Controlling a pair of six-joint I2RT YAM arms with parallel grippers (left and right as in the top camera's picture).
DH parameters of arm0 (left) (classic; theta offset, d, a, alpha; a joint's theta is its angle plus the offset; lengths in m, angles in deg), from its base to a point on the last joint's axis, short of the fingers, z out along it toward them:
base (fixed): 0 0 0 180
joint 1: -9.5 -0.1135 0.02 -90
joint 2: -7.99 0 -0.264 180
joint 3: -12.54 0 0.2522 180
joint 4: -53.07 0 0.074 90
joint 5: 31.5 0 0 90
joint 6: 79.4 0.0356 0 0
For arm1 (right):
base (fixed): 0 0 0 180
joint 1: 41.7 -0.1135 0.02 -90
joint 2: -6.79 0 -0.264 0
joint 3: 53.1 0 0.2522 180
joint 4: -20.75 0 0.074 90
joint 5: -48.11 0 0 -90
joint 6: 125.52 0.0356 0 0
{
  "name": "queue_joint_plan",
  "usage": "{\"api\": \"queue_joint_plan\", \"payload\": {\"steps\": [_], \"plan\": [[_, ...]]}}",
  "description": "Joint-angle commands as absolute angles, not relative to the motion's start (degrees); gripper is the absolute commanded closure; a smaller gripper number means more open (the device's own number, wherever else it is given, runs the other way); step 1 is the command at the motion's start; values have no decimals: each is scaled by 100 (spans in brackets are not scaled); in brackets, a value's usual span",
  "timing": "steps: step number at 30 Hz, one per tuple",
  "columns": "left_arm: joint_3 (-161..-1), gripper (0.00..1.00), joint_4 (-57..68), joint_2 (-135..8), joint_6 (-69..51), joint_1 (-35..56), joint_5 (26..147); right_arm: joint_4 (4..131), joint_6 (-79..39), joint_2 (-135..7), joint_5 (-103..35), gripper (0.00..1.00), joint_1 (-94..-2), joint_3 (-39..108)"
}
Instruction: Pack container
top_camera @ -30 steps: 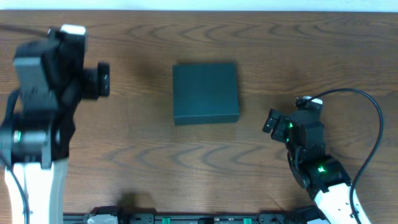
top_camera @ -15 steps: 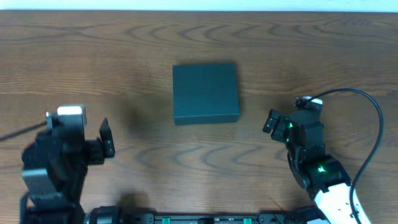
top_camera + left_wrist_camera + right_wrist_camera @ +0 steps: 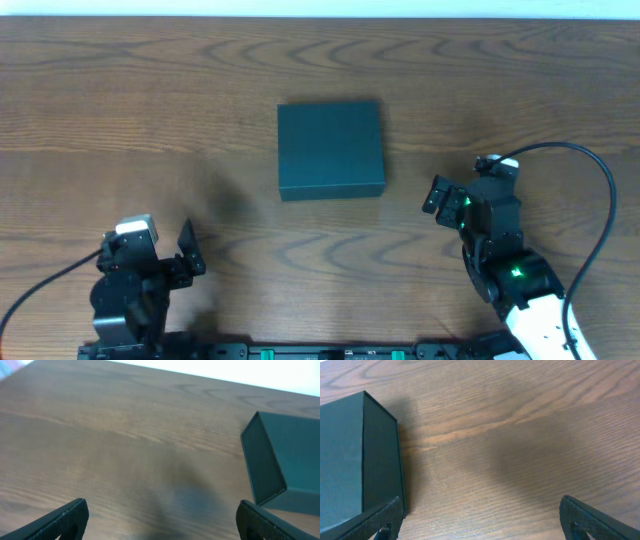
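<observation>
Container (image 3: 331, 149) sits shut at centre of desk (image 3: 500, 90); my left gripper (image 3: 190, 257) and right gripper (image 3: 436, 195) both wide, empty. Looks finished; nothing left but parking arms

Black arms (image 3: 490, 235), green lights, black cables, white bases.

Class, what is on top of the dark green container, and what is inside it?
Nothing rests on the container; its lid is bare and shut. The lid hides whatever is inside.
</observation>
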State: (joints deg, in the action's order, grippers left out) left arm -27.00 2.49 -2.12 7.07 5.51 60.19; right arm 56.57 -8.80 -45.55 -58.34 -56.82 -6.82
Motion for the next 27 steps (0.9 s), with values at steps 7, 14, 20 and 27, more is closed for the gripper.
{"api": "queue_joint_plan", "payload": {"steps": [7, 14, 20, 27], "plan": [[-1913, 5, 468, 533, 316, 529, 5940, 5666, -902, -4539, -5902, 1, -5668, -634], [-1583, 5, 470, 780, 264, 529, 5809, 5666, -902, -4539, -5902, 1, -5668, -634], [-1349, 5, 485, 778, 264, 529, 5809, 5666, -902, -4539, -5902, 1, -5668, -634], [-956, 5, 807, 778, 257, 533, 5809, 5666, -902, -4539, -5902, 1, -5668, -634]]}}
